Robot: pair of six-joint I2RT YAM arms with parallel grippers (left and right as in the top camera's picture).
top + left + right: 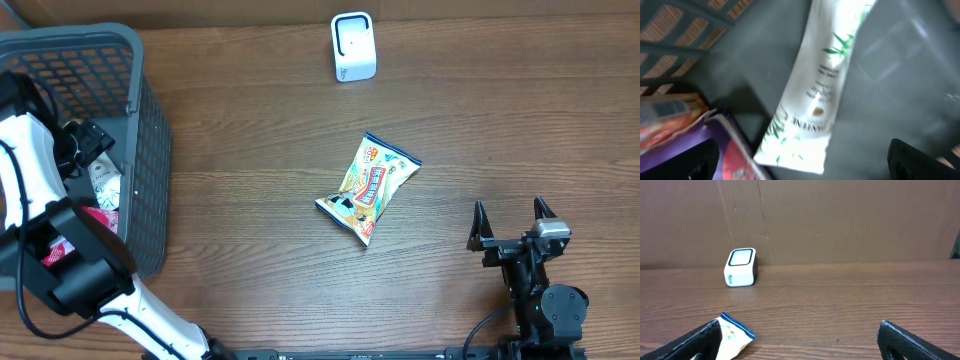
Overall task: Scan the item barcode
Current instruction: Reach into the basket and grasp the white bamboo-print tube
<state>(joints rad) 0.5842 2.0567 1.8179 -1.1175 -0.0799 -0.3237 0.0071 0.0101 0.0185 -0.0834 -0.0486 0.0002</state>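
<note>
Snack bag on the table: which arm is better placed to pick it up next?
Right. The right gripper, open, faces the snack bag and scanner; the left gripper is down inside the basket.

A gray basket [152,160] sits at the left end of the brown wood table [250,130] (a cardboard wall [840,220] stands behind it).

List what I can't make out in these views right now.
- Snack bag barcode: not seen overhead; right wrist view shows only a corner, cut by the bottom edge.
- Basket contents: overhead, the left arm covers most.
- White pouch: left wrist view blurred, print unreadable.
</note>
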